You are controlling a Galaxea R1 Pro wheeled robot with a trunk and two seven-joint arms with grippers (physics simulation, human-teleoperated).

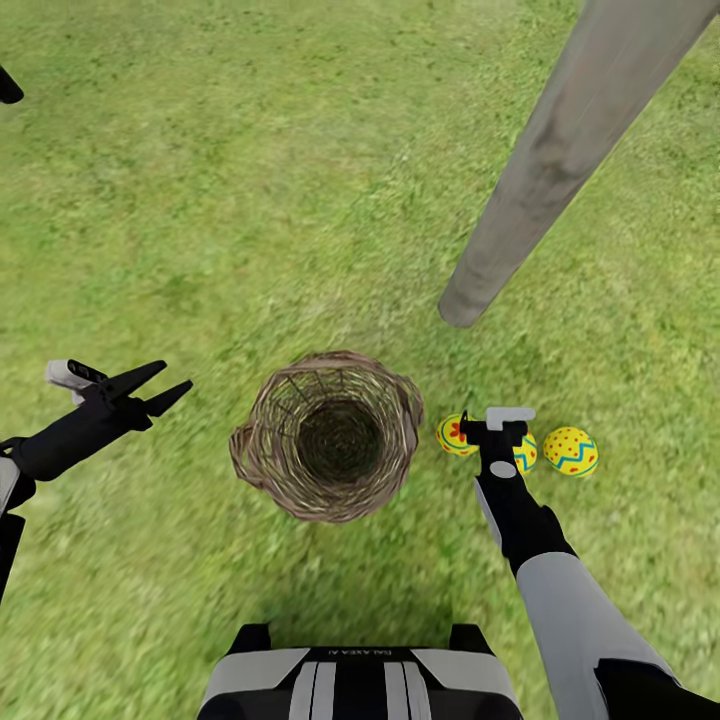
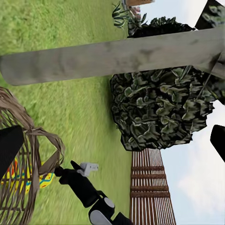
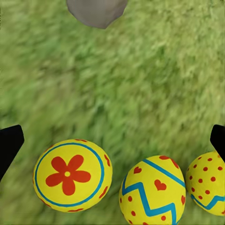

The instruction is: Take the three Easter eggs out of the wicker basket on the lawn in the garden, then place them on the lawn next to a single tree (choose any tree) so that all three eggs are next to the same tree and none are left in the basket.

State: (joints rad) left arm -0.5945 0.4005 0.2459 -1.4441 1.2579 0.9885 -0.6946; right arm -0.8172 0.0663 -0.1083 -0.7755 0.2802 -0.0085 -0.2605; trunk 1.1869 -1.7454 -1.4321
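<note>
Easter eggs point(image 3: 72, 175), yellow with red marks and blue bands, are lying in a row on the lawn point(image 1: 250, 200) to the right of the basket point(image 1: 330, 435), long axes indeterminable. Both grippers, left point(image 1: 150, 390) and right point(image 1: 497, 425), are hanging released.

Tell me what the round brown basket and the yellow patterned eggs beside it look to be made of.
The round brown basket looks like woven wicker: open weave you can see through, thick braided rim, matte. The three yellow patterned eggs look smooth, hard and painted, with crisp red and blue marks; plastic or painted shell, I cannot tell which.
</note>
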